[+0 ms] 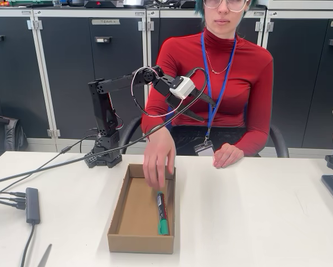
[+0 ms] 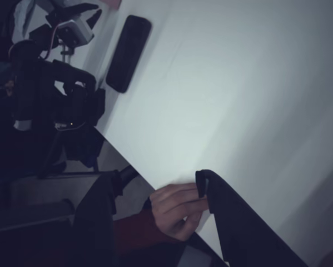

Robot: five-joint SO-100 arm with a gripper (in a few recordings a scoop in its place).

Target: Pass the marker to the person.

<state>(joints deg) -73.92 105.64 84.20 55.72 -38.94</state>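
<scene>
The person's [image 1: 222,72] head is cut off by the top edge of the fixed view; her fingers hide the marker's [image 1: 162,211] upper end.

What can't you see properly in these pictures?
- The person's face: cut off by the top edge of the fixed view.
- The marker's far end: hidden under the person's hand in the box.
- The grey object: cut by the bottom edge.
</scene>
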